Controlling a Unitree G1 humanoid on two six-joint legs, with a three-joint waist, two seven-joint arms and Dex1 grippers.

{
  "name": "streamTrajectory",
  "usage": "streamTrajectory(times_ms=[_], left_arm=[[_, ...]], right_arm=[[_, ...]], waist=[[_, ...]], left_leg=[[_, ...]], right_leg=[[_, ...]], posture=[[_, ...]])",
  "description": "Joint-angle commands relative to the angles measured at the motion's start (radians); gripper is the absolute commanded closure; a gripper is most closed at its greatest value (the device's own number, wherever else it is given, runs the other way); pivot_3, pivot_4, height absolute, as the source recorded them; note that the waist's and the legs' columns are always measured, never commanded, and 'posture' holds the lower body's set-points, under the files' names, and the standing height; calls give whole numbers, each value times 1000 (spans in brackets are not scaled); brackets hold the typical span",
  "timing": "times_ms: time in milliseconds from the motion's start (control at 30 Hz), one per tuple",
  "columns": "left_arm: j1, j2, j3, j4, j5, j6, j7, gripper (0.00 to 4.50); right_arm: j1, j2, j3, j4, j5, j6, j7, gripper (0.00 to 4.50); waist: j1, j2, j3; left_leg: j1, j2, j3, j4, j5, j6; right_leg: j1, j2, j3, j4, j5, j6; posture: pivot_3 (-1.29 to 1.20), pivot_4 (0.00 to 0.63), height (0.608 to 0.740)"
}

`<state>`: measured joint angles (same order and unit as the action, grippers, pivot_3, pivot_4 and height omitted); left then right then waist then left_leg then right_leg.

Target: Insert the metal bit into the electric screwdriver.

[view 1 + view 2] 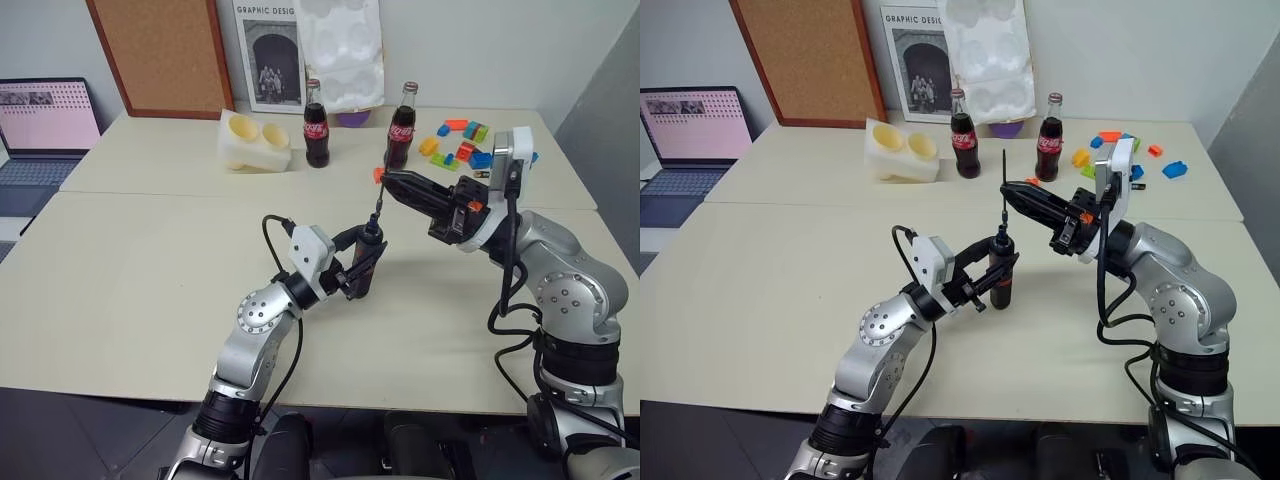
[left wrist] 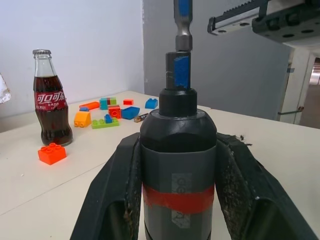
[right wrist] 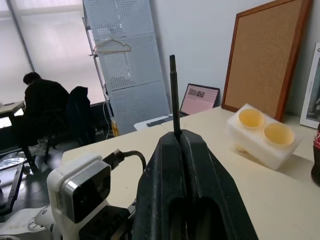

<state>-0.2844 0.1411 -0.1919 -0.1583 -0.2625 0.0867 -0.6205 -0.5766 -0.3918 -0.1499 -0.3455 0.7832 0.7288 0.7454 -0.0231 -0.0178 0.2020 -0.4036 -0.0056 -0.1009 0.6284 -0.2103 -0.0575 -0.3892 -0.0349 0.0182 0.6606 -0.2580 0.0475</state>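
Pale beige counter (image 1: pixel 150 290) fills most of what I see from the head camera. Nearest to me, my left claw (image 1: pixel 362 268) is clamped on the screwdriver (image 1: pixel 368 258), which stands upright above the counter with its narrow tip pointing up; the left wrist camera shows the black fingers (image 2: pixel 107 195) pressed against both sides of its black body at the red band. Just above that tip, my right claw (image 1: pixel 1012 196) has its fingers together on the metal bit (image 1: pixel 1004 185), pinching the thin rod near its middle so it stands upright. From the left wrist camera the bit's lower end meets the screwdriver's tip; I cannot tell how deep it sits. Beyond them stand two cola bottles (image 1: pixel 316 125), a white foam block (image 1: pixel 255 142) with two yellowish hollows to their left and a scatter of coloured toy bricks (image 1: pixel 455 143) to their right. At the far left sits an open laptop (image 1: pixel 42 125), with a corkboard (image 1: pixel 160 50) against the back wall.
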Motion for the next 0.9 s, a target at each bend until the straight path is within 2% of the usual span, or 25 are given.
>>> streamTrajectory(times_ms=[33,900], left_arm=[[-10,-4,-6,-19,3,-22,0,2841],[-5,8,-10,-20,11,-37,-15,2841]], right_arm=[[-1,-3,8,-33,26,-19,1,4500],[1,-11,54,-7,7,-73,-5,4500]], waist=[[0,0,0],[-1,0,0]], left_leg=[[0,0,0,0,0,0],[0,0,0,0,0,0]], right_leg=[[0,0,0,0,0,0],[0,0,0,-1,0,0]], posture=[[0,150,740],[0,150,740]])
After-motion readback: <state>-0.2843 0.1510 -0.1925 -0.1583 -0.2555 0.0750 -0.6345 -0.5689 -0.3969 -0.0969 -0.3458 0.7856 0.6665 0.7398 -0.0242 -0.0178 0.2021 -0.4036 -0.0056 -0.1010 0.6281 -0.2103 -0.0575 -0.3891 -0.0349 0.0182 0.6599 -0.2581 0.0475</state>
